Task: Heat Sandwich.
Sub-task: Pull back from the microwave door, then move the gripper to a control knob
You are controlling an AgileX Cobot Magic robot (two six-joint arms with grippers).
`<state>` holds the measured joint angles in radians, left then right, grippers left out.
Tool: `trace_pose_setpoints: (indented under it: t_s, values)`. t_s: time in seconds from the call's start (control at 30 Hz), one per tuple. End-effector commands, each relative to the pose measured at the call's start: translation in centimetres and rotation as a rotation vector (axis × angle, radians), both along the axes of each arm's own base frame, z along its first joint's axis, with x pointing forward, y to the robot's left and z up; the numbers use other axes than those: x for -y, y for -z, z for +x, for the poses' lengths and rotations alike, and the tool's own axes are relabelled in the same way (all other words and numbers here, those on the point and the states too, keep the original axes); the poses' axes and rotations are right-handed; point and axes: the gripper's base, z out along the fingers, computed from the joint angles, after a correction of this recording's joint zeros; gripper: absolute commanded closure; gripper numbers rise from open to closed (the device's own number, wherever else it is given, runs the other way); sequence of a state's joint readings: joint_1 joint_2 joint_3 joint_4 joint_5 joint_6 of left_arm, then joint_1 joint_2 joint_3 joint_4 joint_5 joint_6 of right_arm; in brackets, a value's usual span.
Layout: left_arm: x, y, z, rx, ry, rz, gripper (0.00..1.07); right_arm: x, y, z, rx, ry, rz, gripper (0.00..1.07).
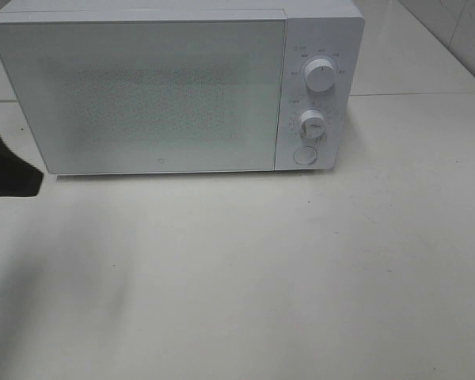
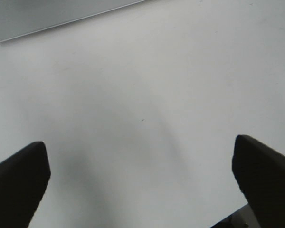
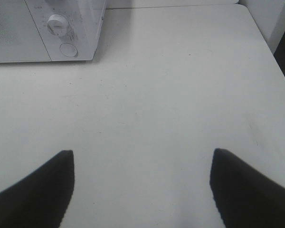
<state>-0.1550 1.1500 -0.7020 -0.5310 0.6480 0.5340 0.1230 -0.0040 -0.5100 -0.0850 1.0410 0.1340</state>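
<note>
**Exterior high view.** A white, box-shaped microwave oven (image 1: 174,91) stands at the 12 o'clock end of the pale matte worktop (image 1: 261,269). Its frosted grey-white door (image 1: 138,103) is shut. On the control strip at the door's 3 o'clock side I see a white upper dial (image 1: 321,77). A white lower dial (image 1: 311,123) sits below it, and a flat round button (image 1: 304,153) lies at the strip's 6 o'clock end. A dark shape (image 1: 8,170) enters at the 9 o'clock edge, near the oven's lower corner. I cannot tell which part of the arm it is.

**Left wrist view.** The left hand (image 2: 138,141) hangs above bare worktop with its two black fingers (image 2: 19,183) spread wide and nothing between them. A strip of the oven's lower edge shows beyond them.

**Right wrist view.** The right hand (image 3: 142,151) is likewise spread wide over bare worktop and holds nothing. Its black fingers (image 3: 33,194) are well apart. Beyond them the oven's control corner is visible, with the lower dial and the round button. That corner stands well apart from the hand.

**Task object.** The sandwich appears in none of my three views. It lies neither between the fingers of either hand nor on the visible stretch of worktop at the oven's 6 o'clock side. The frosted door shows nothing of the oven's interior. I therefore cannot tell where the sandwich lies, or how it sits relative to either hand.
</note>
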Motion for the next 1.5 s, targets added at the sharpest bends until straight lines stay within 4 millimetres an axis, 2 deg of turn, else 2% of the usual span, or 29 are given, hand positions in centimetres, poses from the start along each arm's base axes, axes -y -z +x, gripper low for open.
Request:
trace_pose_setpoints:
  t_s: [0.03,0.1,0.27,0.4,0.43,0.5,0.53,0.6,0.67,0.7,0.73,0.83,1.5]
  values:
    - [-2.1,-0.5,-1.2,-0.049,-0.092,0.046,0.05,0.1,0.0,-0.4,0.027,0.009,0.001,0.31]
    - [-3.6,-1.0,-2.3,-0.087,-0.18,0.079,0.05,0.1,0.0,-0.4,0.027,0.009,0.001,0.31]
    - [-4.5,-1.7,-3.5,-0.09,-0.256,0.1,0.05,0.1,0.0,-0.4,0.027,0.009,0.001,0.31]
    - [-5.4,-1.9,-6.5,-0.098,-0.317,0.177,0.05,0.1,0.0,-0.4,0.027,0.009,0.001,0.31]
    - [-5.4,-1.9,-6.5,-0.098,-0.317,0.177,0.05,0.1,0.0,-0.4,0.027,0.009,0.001,0.31]
    - [-5.5,-1.7,-7.8,-0.08,-0.342,0.182,0.05,0.1,0.0,-0.4,0.027,0.009,0.001,0.31]
    - [-5.6,-1.4,-9.3,-0.056,-0.358,0.182,0.05,0.1,0.0,-0.4,0.027,0.009,0.001,0.31]
    - [-5.6,-1.2,-9.9,-0.041,-0.362,0.179,0.05,0.1,0.0,-0.4,0.027,0.009,0.001,0.31]
    - [-5.6,-0.9,-11.1,-0.013,-0.364,0.175,0.05,0.1,0.0,-0.4,0.027,0.009,0.001,0.31]
    - [-5.6,-1.0,-12.5,0.019,-0.365,0.173,0.05,0.1,0.0,-0.4,0.027,0.009,0.001,0.31]
    - [-5.6,-1.0,-12.5,0.019,-0.365,0.173,0.05,0.1,0.0,-0.4,0.027,0.009,0.001,0.31]
    - [-5.7,-1.0,-14.8,0.075,-0.368,0.17,0.05,0.1,0.0,-0.4,0.027,0.009,0.001,0.31]
    - [-5.5,-1.9,-21.6,0.516,-0.399,0.071,0.05,0.1,0.0,-0.4,0.027,0.009,0.001,0.31]
